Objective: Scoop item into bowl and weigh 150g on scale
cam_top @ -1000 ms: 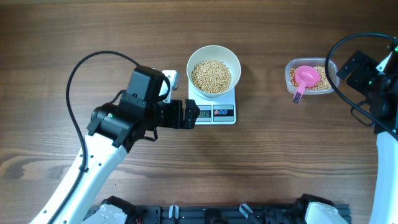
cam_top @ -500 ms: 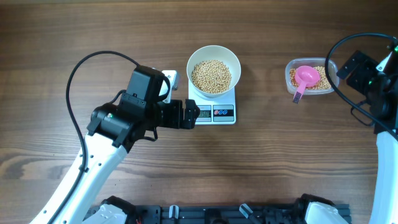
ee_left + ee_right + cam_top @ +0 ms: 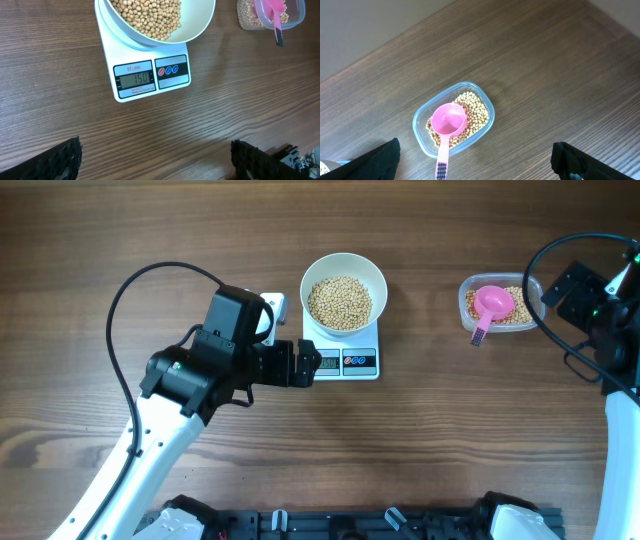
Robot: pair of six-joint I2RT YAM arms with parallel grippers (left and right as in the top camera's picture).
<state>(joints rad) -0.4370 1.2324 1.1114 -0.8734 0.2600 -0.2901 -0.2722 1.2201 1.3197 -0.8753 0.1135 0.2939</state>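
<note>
The white bowl (image 3: pixel 343 295) stands on the small white scale (image 3: pixel 345 362) and holds a heap of tan beans (image 3: pixel 339 302). In the left wrist view the scale's display (image 3: pixel 135 78) reads 150, under the bowl (image 3: pixel 197 27). My left gripper (image 3: pixel 155 161) is open just left of the scale's front edge, with only bare wood between its fingers. A pink scoop (image 3: pixel 490 304) lies in a clear container (image 3: pixel 527 292) of beans at the right. My right gripper (image 3: pixel 475 162) hangs open above the table beside that container (image 3: pixel 416 125), holding nothing.
A small white and grey object (image 3: pixel 274 308) sits left of the bowl, partly hidden by my left arm. The scoop's handle (image 3: pixel 441 162) sticks out over the container's rim. The table's far edge (image 3: pixel 385 47) runs behind the container.
</note>
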